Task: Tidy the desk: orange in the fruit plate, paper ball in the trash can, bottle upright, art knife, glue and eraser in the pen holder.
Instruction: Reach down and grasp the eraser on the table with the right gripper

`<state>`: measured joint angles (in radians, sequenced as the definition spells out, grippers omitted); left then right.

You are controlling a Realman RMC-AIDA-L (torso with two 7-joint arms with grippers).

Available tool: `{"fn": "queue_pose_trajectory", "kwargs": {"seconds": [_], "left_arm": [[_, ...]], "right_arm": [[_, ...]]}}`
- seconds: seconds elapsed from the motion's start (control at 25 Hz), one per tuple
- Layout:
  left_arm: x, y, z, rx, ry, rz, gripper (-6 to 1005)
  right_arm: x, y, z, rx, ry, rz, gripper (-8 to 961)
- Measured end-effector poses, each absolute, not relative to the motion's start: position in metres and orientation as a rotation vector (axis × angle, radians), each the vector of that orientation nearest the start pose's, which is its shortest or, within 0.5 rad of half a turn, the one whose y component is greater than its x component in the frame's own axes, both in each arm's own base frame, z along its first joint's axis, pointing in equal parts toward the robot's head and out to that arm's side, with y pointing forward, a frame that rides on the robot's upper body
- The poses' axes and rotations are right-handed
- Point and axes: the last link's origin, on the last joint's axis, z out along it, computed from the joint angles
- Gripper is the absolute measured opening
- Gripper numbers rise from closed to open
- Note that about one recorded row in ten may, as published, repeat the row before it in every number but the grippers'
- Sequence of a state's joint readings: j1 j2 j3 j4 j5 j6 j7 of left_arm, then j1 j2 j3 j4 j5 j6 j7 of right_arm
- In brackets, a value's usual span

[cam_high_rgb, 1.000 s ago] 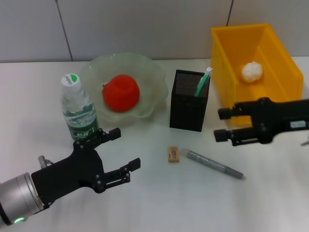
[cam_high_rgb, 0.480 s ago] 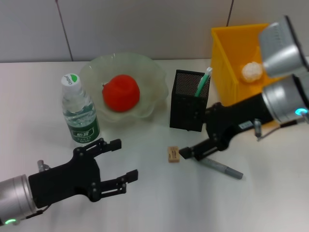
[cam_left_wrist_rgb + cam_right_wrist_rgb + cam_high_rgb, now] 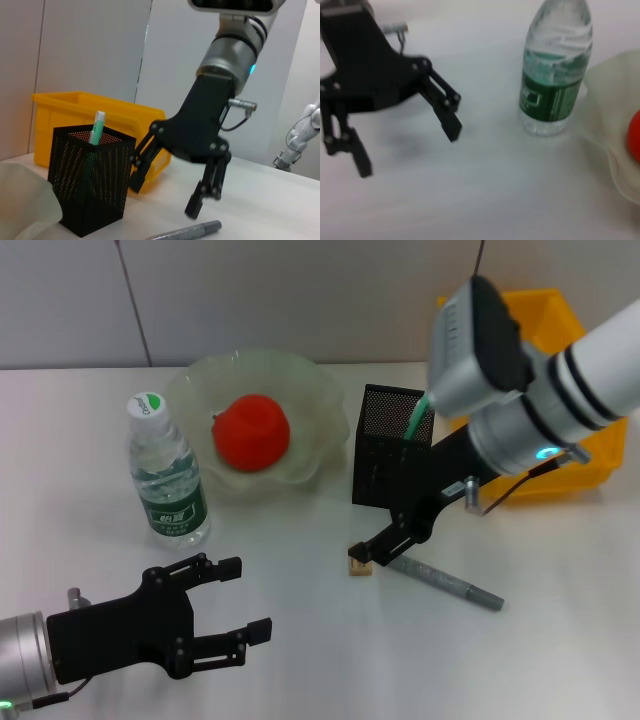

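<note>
My right gripper point(image 3: 372, 555) is open and low over the table, its fingertips at the tan eraser point(image 3: 356, 566). It also shows open in the left wrist view point(image 3: 165, 195). The grey art knife point(image 3: 445, 580) lies just right of the eraser. The black mesh pen holder point(image 3: 392, 448) holds a green-and-white glue stick point(image 3: 421, 410). The orange point(image 3: 250, 432) sits in the pale fruit plate point(image 3: 320, 400). The bottle point(image 3: 167, 475) stands upright. My left gripper point(image 3: 245, 598) is open and empty at the front left. The paper ball is hidden behind my right arm.
The yellow bin point(image 3: 560, 310) stands at the back right, mostly covered by my right arm. The right wrist view shows the bottle point(image 3: 555, 75), the plate edge point(image 3: 615, 125) and my left gripper point(image 3: 410, 150) over bare table.
My right arm has swung left from in front of the yellow bin and come down to the eraser. My left gripper has drawn back toward the front left edge.
</note>
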<state>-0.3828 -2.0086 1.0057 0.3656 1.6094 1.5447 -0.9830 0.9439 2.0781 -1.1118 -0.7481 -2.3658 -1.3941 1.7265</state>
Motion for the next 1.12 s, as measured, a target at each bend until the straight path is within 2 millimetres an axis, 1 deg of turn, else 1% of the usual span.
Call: {"fn": "queue_pose_trajectory", "kwargs": {"seconds": [0.24, 0.36, 0.8, 1.12], "left_arm": [[-0.300, 0.267, -0.032, -2.701, -0.503, -0.849, 862], [-0.300, 0.267, -0.032, -2.701, -0.503, -0.851, 862], [-0.298, 0.267, -0.034, -2.704, -0.509, -0.856, 862], [-0.297, 0.267, -0.034, -2.700, -0.510, -0.864, 862]], "right_arm": [[0.148, 0.404, -0.065, -3.011, 0.072, -0.315, 822], [0.152, 0.404, -0.071, -2.999, 0.048, -0.350, 822], [0.164, 0.401, -0.085, -3.010, 0.022, -0.321, 820], [0.169, 0.401, -0.089, -2.999, 0.014, -0.298, 819]]}}
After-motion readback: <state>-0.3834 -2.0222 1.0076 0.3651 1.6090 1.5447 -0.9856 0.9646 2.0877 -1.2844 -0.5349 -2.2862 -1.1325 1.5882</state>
